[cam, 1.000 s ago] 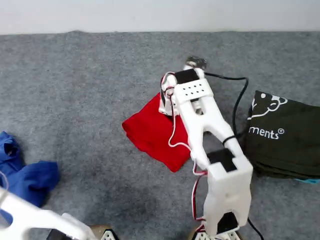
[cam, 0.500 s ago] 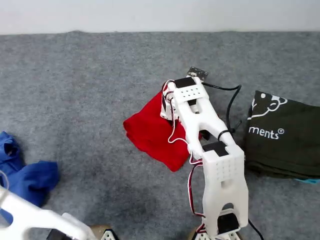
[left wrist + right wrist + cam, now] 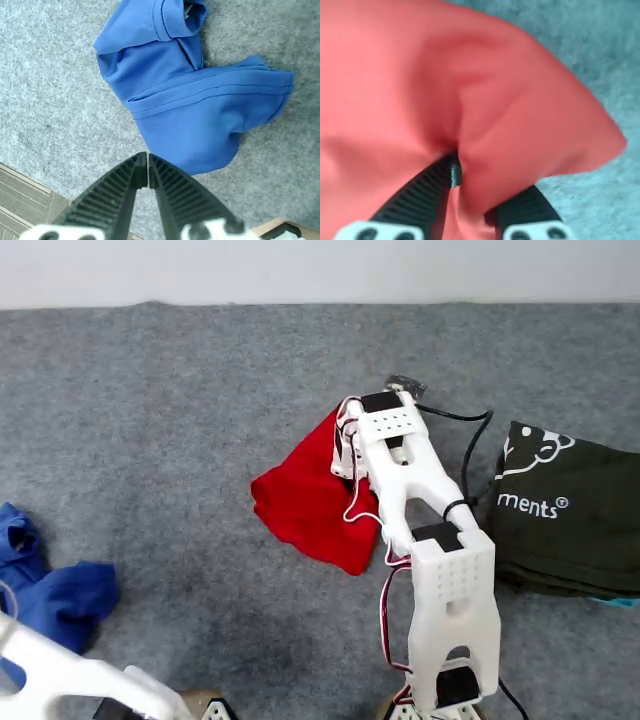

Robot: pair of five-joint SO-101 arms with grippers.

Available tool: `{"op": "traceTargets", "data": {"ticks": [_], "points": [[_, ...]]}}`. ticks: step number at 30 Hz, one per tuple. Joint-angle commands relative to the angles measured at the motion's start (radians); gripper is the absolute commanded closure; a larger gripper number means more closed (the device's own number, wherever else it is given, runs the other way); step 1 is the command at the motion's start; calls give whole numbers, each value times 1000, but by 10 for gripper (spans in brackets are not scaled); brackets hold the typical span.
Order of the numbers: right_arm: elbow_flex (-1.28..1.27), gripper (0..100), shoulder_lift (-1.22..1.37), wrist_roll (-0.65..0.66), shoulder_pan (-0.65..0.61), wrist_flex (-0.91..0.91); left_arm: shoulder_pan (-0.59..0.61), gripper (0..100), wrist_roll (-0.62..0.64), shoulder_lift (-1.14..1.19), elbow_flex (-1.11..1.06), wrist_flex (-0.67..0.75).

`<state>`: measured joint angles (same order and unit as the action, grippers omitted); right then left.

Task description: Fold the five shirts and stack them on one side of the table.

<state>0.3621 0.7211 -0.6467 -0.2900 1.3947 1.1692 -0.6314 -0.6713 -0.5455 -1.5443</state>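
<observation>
- The right gripper (image 3: 454,175) is clamped on a fold of the red shirt (image 3: 420,90), with cloth bunched around both fingers
- Seen from above, the red shirt is drawn up to a point at this gripper, and the rest lies folded flat on the grey surface (image 3: 150,420) near the middle
- The left gripper (image 3: 148,170) has its fingers pressed together with nothing between them, and it hangs over the edge of the blue shirt (image 3: 200,110)
- The blue shirt lies unfolded and rumpled at the left edge of the surface, well apart from the red shirt
- A stack (image 3: 570,520) of folded shirts, dark green on top with a pale blue edge beneath, lies at the right side, near the right arm (image 3: 450,590)
</observation>
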Motion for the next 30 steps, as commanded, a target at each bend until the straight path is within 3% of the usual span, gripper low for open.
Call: {"op": "traceTargets", "data": {"ticks": [1,6,14,30], "points": [[-2,990,7,123,4,50,-8,985,-9,-29,10,-3],[-2,990,-143,222,5,180,-8,985,-9,-29,10,-3],[-2,990,-486,620,41,386,-3,985,-84,-29,12,-2],[-18,991,-924,1010,355,403,0,985,-84,-31,12,-2]]}}
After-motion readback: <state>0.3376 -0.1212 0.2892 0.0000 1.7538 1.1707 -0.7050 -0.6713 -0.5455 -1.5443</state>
